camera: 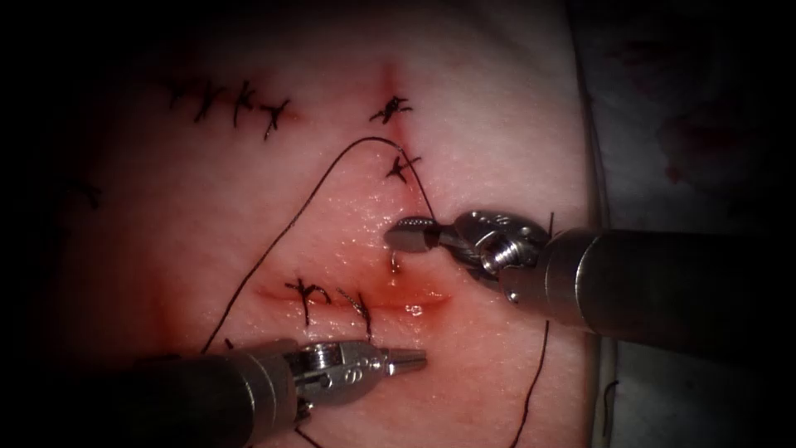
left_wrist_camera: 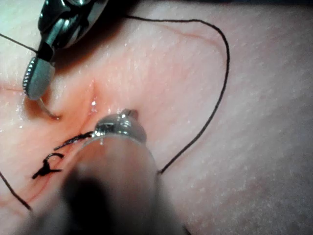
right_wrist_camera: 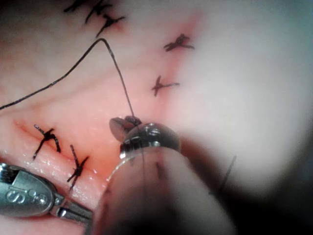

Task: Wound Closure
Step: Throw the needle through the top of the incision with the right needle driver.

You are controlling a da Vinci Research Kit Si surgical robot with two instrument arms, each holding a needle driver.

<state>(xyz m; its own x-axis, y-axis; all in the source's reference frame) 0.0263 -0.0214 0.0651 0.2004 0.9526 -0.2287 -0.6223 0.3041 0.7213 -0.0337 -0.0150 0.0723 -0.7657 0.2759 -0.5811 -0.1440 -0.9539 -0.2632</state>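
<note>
The right tool (camera: pixel 408 234) came in from the tissue's right edge with its jaws closed on the needle (camera: pixel 392 261). It gripped the needle at one end of the curve, just above the horizontal cut (camera: pixel 398 294). The rest of the curve dipped down into the tissue (camera: pixel 497 149) at the cut's upper lip, with its far end hidden. The thread (camera: pixel 274 249) ran from that tool up in a loop past two knotted stitches (camera: pixel 402 168). It then swept down toward the tissue's lower left.

The left tool (camera: pixel 406 359) lay just below the cut with its jaws together and, as far as could be seen, holding nothing. Two stitches (camera: pixel 308 292) already crossed the cut's left part; red fluid (camera: pixel 414 309) pooled in the open right part.

The likely risks, judged from this layout, were two. The needle could twist in the jaws because the grip sat so near its end. The slack loop could also snag on the knots above. A mark resembling an "S" showed on the left tool in the right wrist view; nothing else was legible.
</note>
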